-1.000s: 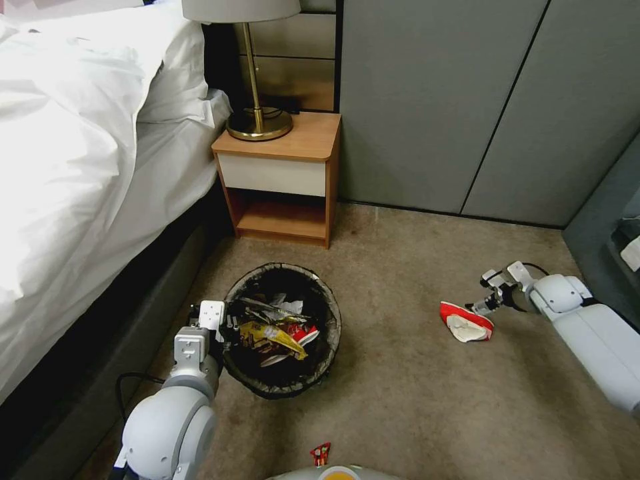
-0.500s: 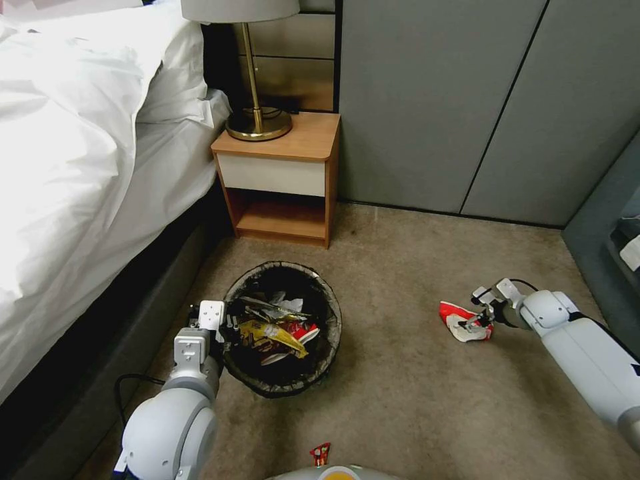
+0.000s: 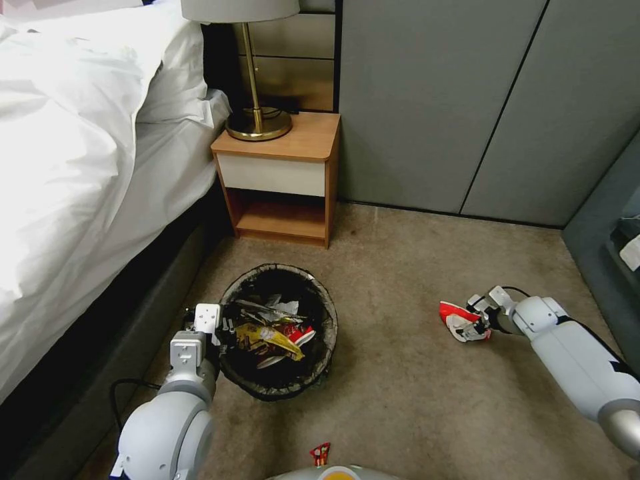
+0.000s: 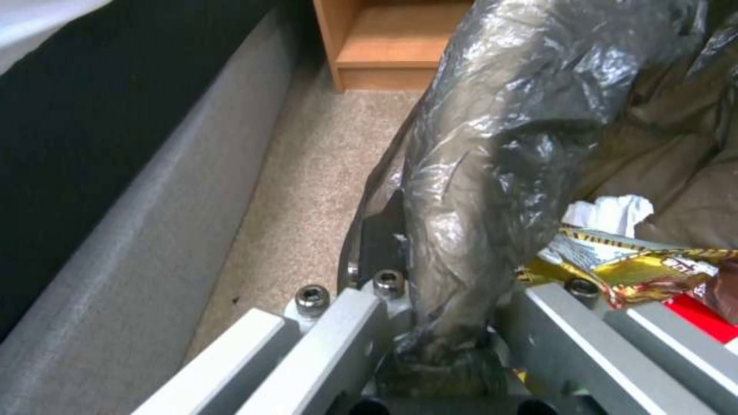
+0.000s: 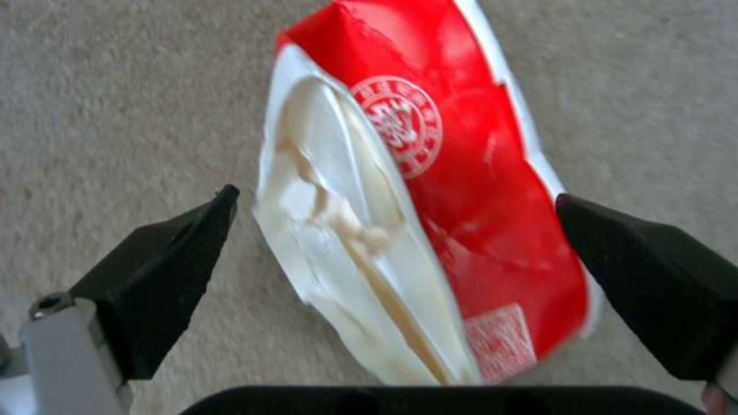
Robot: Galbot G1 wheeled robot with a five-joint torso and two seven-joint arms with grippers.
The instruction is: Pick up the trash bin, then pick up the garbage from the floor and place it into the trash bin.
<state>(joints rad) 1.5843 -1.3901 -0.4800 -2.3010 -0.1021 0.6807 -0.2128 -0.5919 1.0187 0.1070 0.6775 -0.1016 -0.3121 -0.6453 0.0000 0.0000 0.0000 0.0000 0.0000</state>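
Along the left side of the head view runs a bed (image 3: pixel 73 167) with white bedding, its dark base meeting the tan carpet (image 3: pixel 400 400). Beyond its corner stands a wooden nightstand (image 3: pixel 283 175) carrying a brass lamp (image 3: pixel 257 120), against grey wall panels (image 3: pixel 467 100).

Low on the left, the left claw (image 3: pixel 217 328) is clenched on the near-left rim of the trash bin (image 3: pixel 280 387). The left wrist view shows its metal fingers (image 4: pixel 338 323) closed on the bunched dark bag (image 4: pixel 477 190) that is folded over that rim, one finger outside and one inside. The bin sits between the bed base and the open carpet, in front of the nightstand. Whether it rests on the floor or hangs just above it cannot be told. Inside it lie a gold snack wrapper (image 3: pixel 270 337), a scrap of white tissue (image 3: pixel 288 307) and a red-and-white piece (image 3: pixel 300 331).

At the bottom edge of the head view, just ahead of the robot's body, a small red wrapper (image 3: pixel 321 453) lies on the carpet.

Farther right, well apart from the bin, a crumpled red-and-white paper cup (image 3: pixel 460 321) lies flattened on the floor. The right claw (image 3: pixel 481 321) is down at it, released, with its black fingertips (image 5: pixel 177 253) spread to either side of the cup in the right wrist view. They sit close to its edges without pressing it, and the cup lies flat on the carpet between them.
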